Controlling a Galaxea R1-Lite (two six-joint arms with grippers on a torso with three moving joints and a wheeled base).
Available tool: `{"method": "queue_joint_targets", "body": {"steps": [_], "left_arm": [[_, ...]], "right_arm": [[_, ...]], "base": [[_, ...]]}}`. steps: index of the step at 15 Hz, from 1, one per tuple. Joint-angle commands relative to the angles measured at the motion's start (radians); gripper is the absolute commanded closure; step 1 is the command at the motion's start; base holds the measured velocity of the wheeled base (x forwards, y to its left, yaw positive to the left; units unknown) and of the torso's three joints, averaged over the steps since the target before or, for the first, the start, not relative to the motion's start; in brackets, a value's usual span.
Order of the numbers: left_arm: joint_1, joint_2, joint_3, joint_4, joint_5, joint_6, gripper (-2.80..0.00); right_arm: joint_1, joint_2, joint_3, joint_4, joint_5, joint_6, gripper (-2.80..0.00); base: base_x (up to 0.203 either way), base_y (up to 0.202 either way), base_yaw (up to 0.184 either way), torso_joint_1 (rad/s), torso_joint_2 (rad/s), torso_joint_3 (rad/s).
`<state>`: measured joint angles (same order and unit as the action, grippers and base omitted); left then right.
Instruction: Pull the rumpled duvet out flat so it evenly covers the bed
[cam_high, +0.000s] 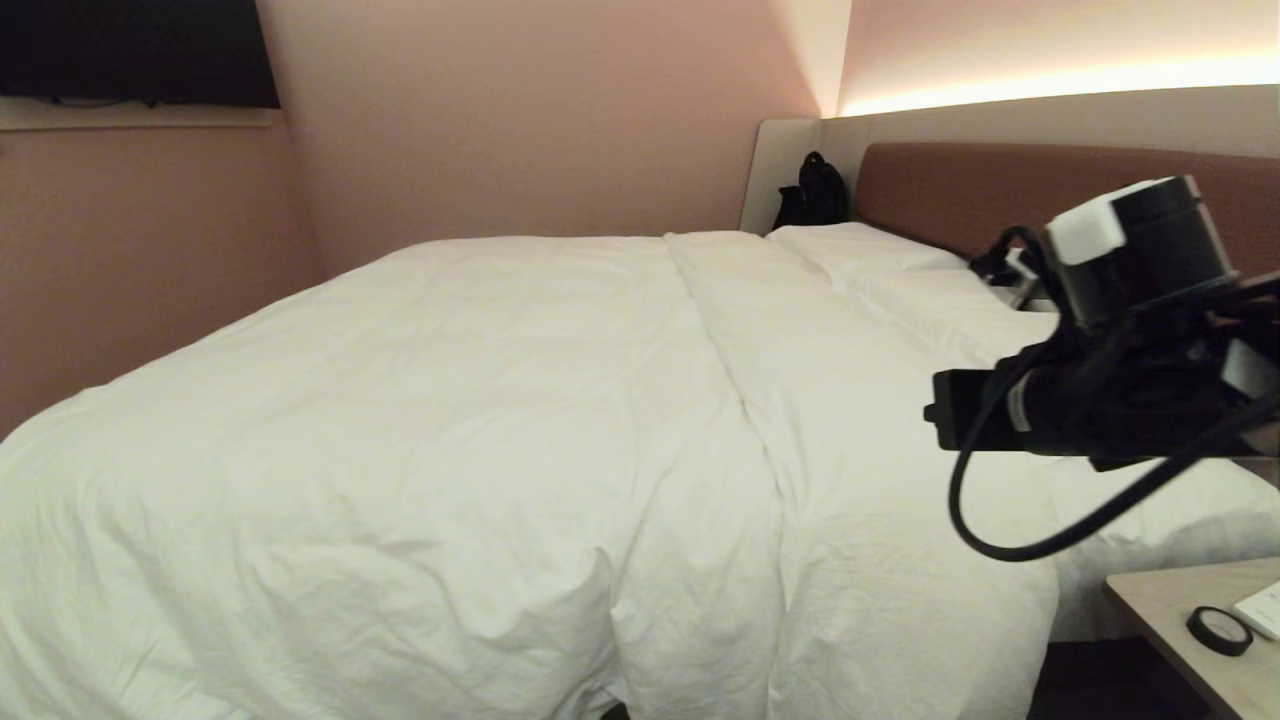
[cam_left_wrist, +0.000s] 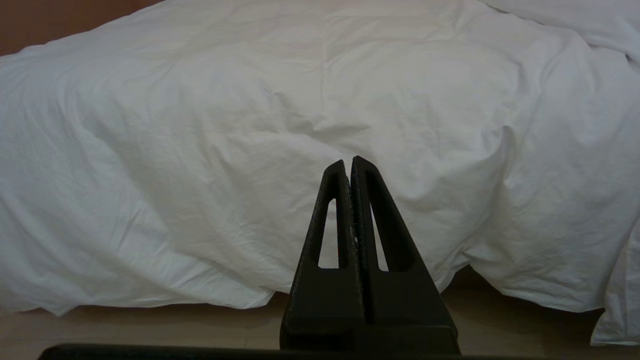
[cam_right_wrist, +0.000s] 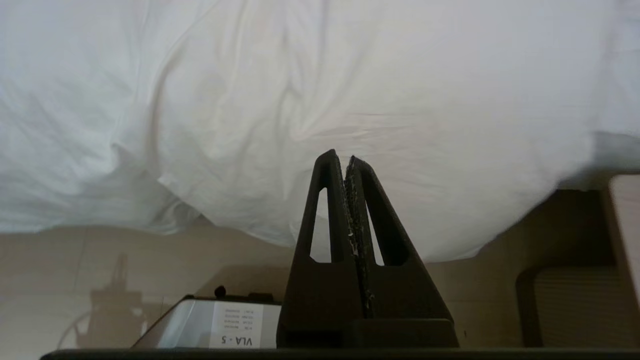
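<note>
Duvet (cam_high: 480, 420) over bed (cam_high: 1010, 185), bedside table (cam_high: 1190, 620) alongside; both hands (cam_left_wrist: 350, 162) (cam_right_wrist: 339, 156) closed, empty.

A white label (cam_right_wrist: 235, 327) on the robot's base, seen upside down, reads "VLA - 5"

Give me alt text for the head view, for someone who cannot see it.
A puffy white quilted duvet lies spread over the large bed with a reddish-brown padded headboard, wrinkled and hanging over the near edge. The robot's black right arm juts in at the right, above a pale bedside table; flat white pillows sit by the headboard.
</note>
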<state>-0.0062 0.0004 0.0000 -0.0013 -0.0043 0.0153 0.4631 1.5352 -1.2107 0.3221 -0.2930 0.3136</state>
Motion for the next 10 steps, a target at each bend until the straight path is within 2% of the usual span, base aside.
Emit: {"method": "queue_joint_targets", "body": {"steps": [1,6,10], "left_arm": [[0.000,0.000,0.000,0.000,0.000,0.000,0.00],[0.000,0.000,0.000,0.000,0.000,0.000,0.00],[0.000,0.000,0.000,0.000,0.000,0.000,0.00]], "right_arm": [[-0.054,-0.169,0.063,0.001,-0.003,0.001,0.00],[-0.205,-0.306,0.124,0.003,0.000,0.001,0.00],[-0.236,-0.425,0.180,0.000,0.000,0.002,0.00]], "base": [[0.000,0.000,0.000,0.000,0.00,0.000],[0.000,0.000,0.000,0.000,0.00,0.000],[0.000,0.000,0.000,0.000,0.00,0.000]]}}
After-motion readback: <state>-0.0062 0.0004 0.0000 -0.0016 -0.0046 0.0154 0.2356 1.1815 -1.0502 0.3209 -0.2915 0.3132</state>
